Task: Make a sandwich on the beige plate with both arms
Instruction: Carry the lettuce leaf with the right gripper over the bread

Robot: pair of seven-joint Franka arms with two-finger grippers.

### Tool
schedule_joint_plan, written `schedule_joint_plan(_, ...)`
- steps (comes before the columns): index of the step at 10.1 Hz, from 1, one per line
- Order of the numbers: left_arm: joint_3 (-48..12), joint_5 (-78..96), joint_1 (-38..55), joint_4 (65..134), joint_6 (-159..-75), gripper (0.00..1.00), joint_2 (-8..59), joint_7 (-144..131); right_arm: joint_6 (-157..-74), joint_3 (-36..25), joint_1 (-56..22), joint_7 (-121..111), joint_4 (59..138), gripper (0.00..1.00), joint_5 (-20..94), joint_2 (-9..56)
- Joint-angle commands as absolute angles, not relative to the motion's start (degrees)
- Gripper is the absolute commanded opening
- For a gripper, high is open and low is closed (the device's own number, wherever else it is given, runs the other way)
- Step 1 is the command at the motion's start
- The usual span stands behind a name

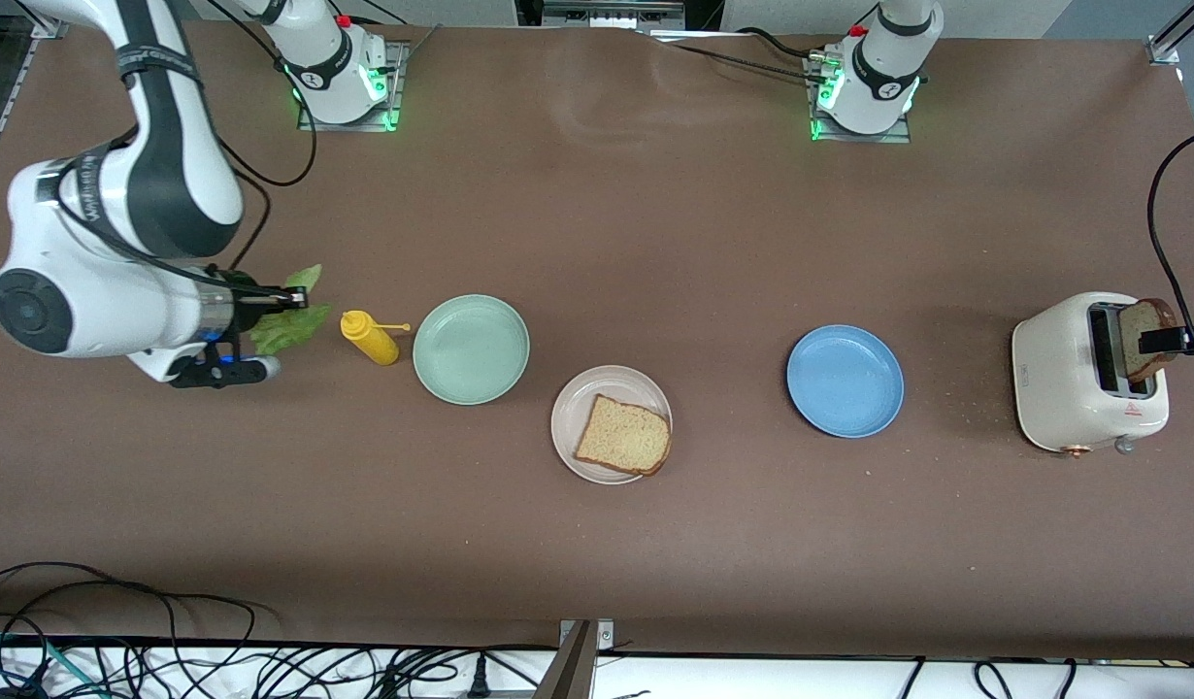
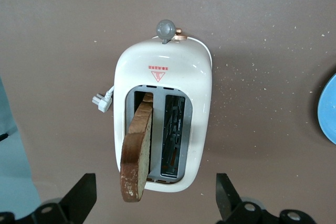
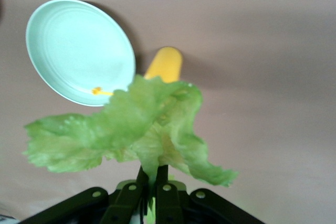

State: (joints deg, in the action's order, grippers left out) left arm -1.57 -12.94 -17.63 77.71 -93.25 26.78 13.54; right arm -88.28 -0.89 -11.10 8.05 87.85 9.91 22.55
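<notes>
Your beige plate (image 1: pixel 612 423) sits near the middle of the table, closest to the front camera of the three plates, and it carries a single slice of bread (image 1: pixel 624 436) lying flat, one corner reaching over the rim. That is all of the sandwich there is on it — no leaf and no second slice.

Your right gripper (image 3: pixel 148 178) is at the right arm's end of the table with its fingers pinched together on the lettuce leaf (image 3: pixel 131 129), which fans out ruffled from the tips. It hangs over bare tabletop beside the yellow mustard bottle (image 1: pixel 369 337), which stands upright just next to the mint-green plate (image 1: pixel 471 349). That plate holds nothing.

The blue plate (image 1: pixel 845 381) toward the left arm's end has nothing on it.

Your left gripper (image 2: pixel 156 195) is over the white toaster (image 2: pixel 165 108) at the left arm's end, fingers spread wide to either side of it and gripping nothing. One toaster slot holds a second bread slice (image 2: pixel 137 153), standing up and leaning out of the slot — the other slot is vacant.
</notes>
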Motion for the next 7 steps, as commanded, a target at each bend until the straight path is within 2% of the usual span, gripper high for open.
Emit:
schedule_joint_plan(1,-1.6,-11.9,-17.7,77.5,-92.6,1.0,26.6,14.0,-93.8,-1.1,-17.9,18.9,85.7,0.0,11.3,26.6)
schedule_joint_plan(4,-1.6,-11.9,-17.6,77.5,-92.6,1.0,26.6,13.9,-109.5,-1.1,-24.8,26.0,85.4,0.0,20.5,31.3)
schedule_joint_plan(7,-1.6,-11.9,-17.6,77.5,-92.6,1.0,26.6,14.0,-131.1,-0.4,-30.7,30.1,85.3,0.0,21.0,36.1)
